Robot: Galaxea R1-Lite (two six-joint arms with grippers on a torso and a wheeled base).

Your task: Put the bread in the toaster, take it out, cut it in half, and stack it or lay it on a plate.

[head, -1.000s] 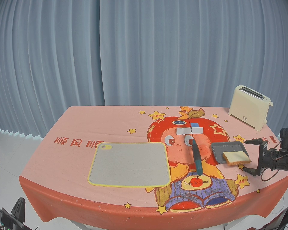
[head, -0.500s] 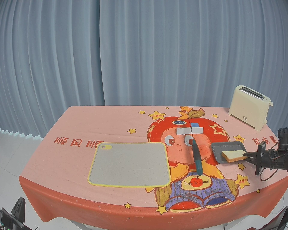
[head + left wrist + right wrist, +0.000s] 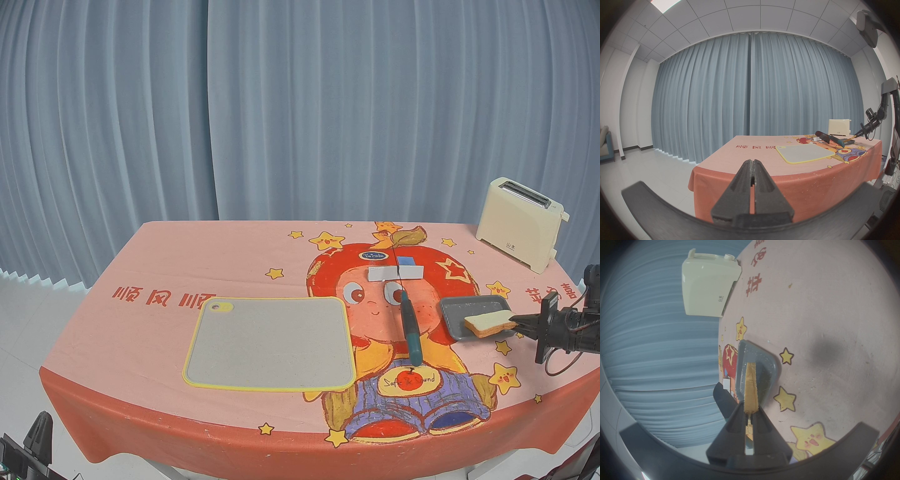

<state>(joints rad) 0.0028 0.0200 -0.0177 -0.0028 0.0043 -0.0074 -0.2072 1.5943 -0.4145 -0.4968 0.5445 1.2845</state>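
Note:
A slice of bread point(image 3: 489, 324) hangs just above the near right part of the grey plate point(image 3: 465, 308), and my right gripper point(image 3: 516, 322) is shut on its right edge. In the right wrist view the bread point(image 3: 750, 387) shows edge-on between my right gripper point(image 3: 749, 412) fingers, over the plate point(image 3: 766, 365). The cream toaster point(image 3: 520, 224) stands at the table's far right corner, slot up. My left gripper point(image 3: 752, 180) is shut on nothing, low and well off the table's left end. A teal-handled knife point(image 3: 409, 322) lies left of the plate.
A grey cutting board with a yellow rim point(image 3: 270, 342) lies on the table's near middle. A small white and blue block point(image 3: 395, 271) sits behind the knife. The table carries a pink cartoon cloth point(image 3: 187, 269).
My right gripper turned, moved in from the right and closed on the bread's edge. The bread has since risen slightly off the plate and shifted a little to the right.

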